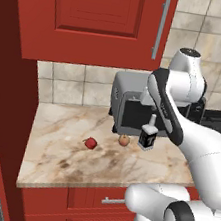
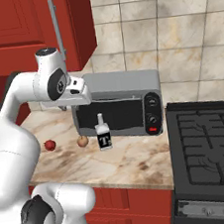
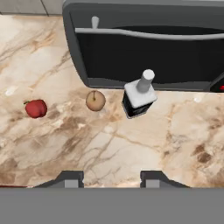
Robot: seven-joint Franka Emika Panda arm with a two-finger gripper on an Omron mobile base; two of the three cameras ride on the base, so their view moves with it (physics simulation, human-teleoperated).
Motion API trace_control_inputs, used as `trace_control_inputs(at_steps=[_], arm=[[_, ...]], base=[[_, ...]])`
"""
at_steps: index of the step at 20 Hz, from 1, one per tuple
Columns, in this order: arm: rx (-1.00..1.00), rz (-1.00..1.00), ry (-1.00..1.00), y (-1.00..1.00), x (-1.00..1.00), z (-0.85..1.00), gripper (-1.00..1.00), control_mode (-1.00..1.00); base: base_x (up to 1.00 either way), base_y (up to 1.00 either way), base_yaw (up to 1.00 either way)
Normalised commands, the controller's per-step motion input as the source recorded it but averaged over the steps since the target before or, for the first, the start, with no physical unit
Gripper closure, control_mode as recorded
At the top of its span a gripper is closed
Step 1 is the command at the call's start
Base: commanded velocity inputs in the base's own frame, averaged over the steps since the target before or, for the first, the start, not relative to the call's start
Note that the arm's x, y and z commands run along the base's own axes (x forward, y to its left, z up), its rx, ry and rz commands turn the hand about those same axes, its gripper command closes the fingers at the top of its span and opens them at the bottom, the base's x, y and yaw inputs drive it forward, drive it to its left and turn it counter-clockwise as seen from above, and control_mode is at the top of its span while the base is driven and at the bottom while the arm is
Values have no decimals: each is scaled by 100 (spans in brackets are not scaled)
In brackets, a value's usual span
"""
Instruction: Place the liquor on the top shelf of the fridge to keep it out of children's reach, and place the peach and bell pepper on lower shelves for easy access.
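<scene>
So the gripper [image 3: 111, 178] is hanging above the marble surface [image 3: 144, 144] with nothing in it, jaws parted a bit and not touching anything. The liquor [image 3: 139, 97] stands upright ahead and slightly right of it, right by the toaster oven [image 3: 144, 43] door. The peach [image 3: 95, 100] is just left of the bottle, and the bell pepper [image 3: 36, 108] further left. Can't really make out the fingers from the base cameras
</scene>
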Motion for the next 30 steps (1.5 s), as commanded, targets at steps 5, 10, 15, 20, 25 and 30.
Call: trace_control_inputs(at_steps=[5, 10, 15, 20, 25, 30], arm=[[3, 1, -4, -20, -5, -14, -100, -100], [1, 11, -24, -10, -20, -34, -100, -100], [1, 24, -22, -35, -11, -14, -100, -100], [1, 23, -19, -42, -1, -17, -100, -100], [1, 13, -18, -18, 0, -45, -100, -100], [6, 7, -19, -1, 1, -46, -100, -100]], base=[[0, 0, 0], [0, 0, 0], [0, 0, 0], [0, 0, 0], [0, 0, 0], [0, 0, 0]])
